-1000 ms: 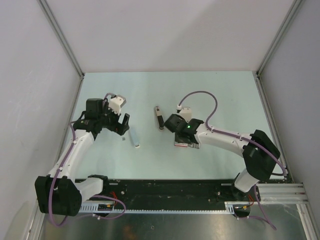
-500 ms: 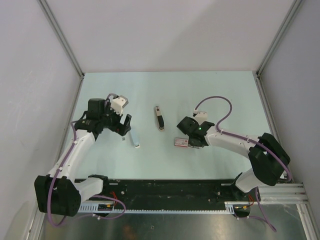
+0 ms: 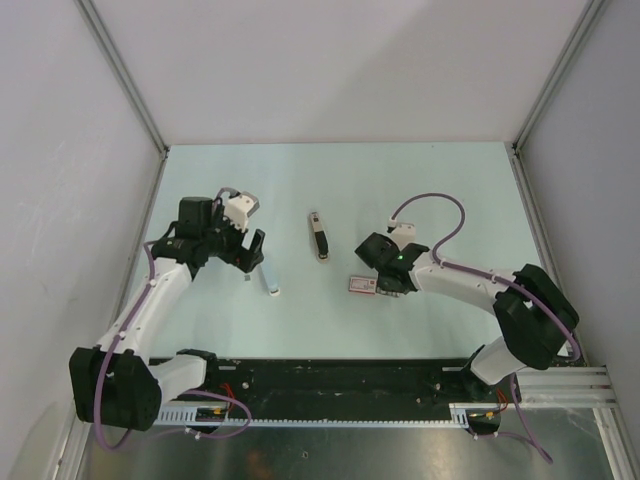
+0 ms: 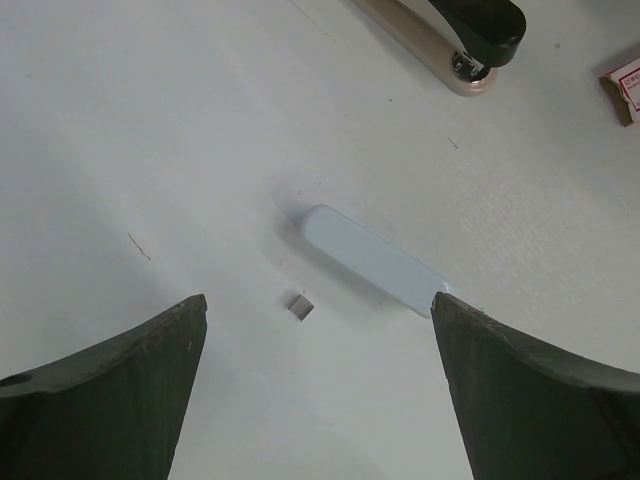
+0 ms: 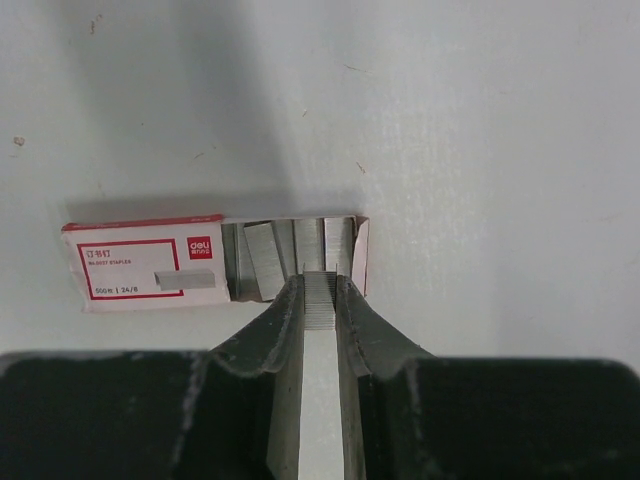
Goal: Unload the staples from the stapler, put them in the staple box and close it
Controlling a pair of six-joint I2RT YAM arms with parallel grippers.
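Right pincer [image 5: 320, 288] moved over open box [image 5: 140, 265] (strips [image 5: 262, 262] inside), pinching staples [image 5: 321, 312]

Pale green worktop [image 3: 440, 190], flat, matte, lightly scuffed. Lying directly on it, left to right in the top view: small grey staple bit [image 4: 299, 305], just beside but not touching pale blue stapler [image 4: 375, 260], itself lying flat; black-and-tan stapler [image 3: 319, 237] near centre, well apart from both; red-and-white staple box [image 5: 150, 265] further right, one end open, grey staple strips [image 5: 265, 262] inside.
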